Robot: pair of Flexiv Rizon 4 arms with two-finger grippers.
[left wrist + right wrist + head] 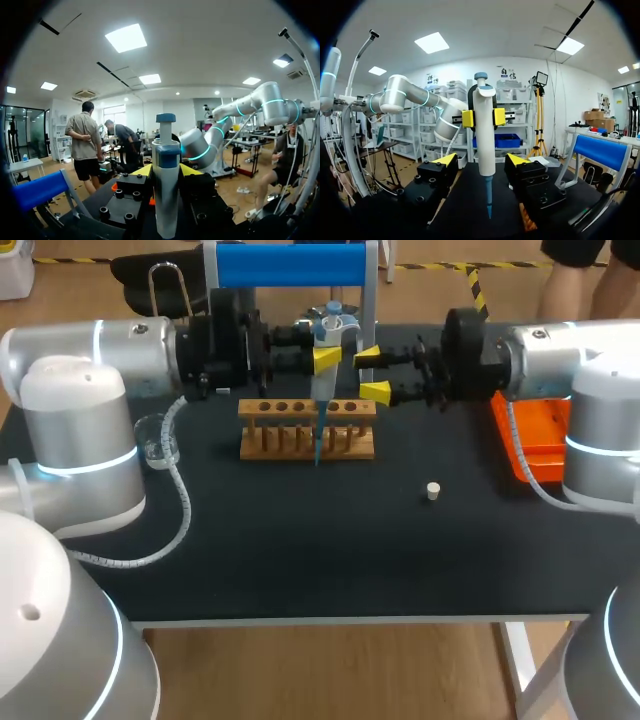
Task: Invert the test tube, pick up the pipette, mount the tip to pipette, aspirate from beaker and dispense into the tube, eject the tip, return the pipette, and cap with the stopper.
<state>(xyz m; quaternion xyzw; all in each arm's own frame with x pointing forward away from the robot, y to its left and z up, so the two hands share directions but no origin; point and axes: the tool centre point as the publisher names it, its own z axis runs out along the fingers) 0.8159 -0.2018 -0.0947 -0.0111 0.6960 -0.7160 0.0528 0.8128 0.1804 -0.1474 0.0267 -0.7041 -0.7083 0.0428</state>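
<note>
Here, left hand (326, 360) grips pipette (322, 388) above the black table (300, 540); right hand (372, 374) gapes wide.

Silver, cyan-ringed arms (90, 350) bear black, yellow-tipped left gripper (327, 358) and right gripper (372, 373).

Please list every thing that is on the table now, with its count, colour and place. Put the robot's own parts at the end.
pipette: one, white with blue top, upright over the rack
pipette tip: one, blue, mounted, pointing down at the rack's front
rack: one, wooden, table's middle
beaker: one, clear glass, left of the rack
stopper: one, white, right of the rack and nearer the front
tray: one, orange, table's right side
stand: one, blue bar, behind the rack
table: one, black
left gripper: yellow tips, shut on the pipette
right gripper: yellow tips, open, right of the pipette
</note>
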